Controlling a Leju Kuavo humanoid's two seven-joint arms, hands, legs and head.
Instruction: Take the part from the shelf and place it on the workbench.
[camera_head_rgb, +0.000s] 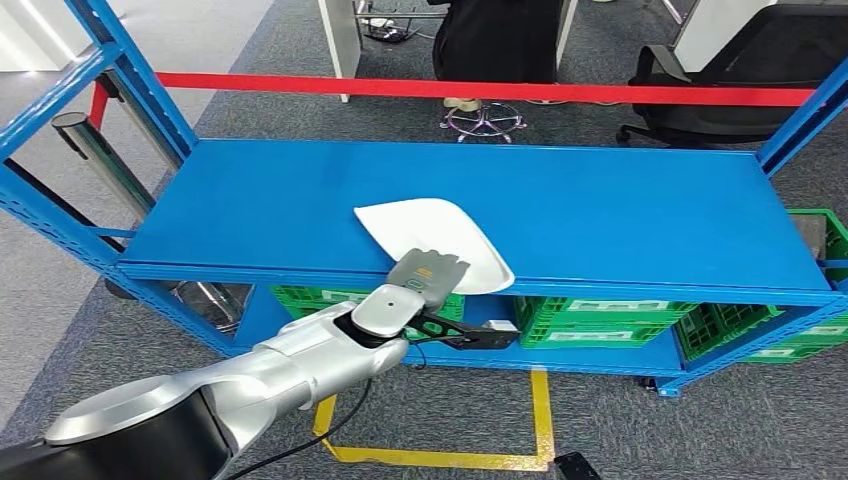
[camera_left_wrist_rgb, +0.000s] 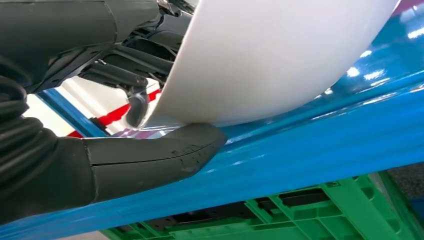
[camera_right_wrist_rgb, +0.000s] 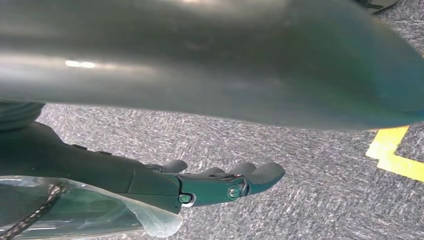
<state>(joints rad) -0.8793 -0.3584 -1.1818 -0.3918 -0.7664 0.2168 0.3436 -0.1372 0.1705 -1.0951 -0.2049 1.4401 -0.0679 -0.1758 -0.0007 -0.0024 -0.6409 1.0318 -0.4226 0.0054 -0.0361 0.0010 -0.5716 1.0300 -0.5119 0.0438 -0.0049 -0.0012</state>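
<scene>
The left hand (camera_head_rgb: 428, 276) reaches over the front edge of the blue metal shelf (camera_head_rgb: 250, 210), palm down on the white curved plastic part (camera_head_rgb: 420, 228), which lies near that edge. The left wrist view shows the thumb (camera_left_wrist_rgb: 165, 155) under the part's rim, fingers above: it grips the part. The right hand (camera_right_wrist_rgb: 220, 182) hangs over grey carpet (camera_right_wrist_rgb: 300, 170), holding nothing, fingers slightly curled and close together. Green crates (camera_head_rgb: 590, 318) sit below, partly hidden.

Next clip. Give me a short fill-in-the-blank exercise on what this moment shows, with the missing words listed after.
1. The white part lies on the ______ shelf.
2. The left hand is at the part's near edge, thumb under it and fingers ______ it.
3. The crates under the shelf are ______.
4. The right hand hangs over grey ______.

Missing words: blue; over; green; carpet
</scene>
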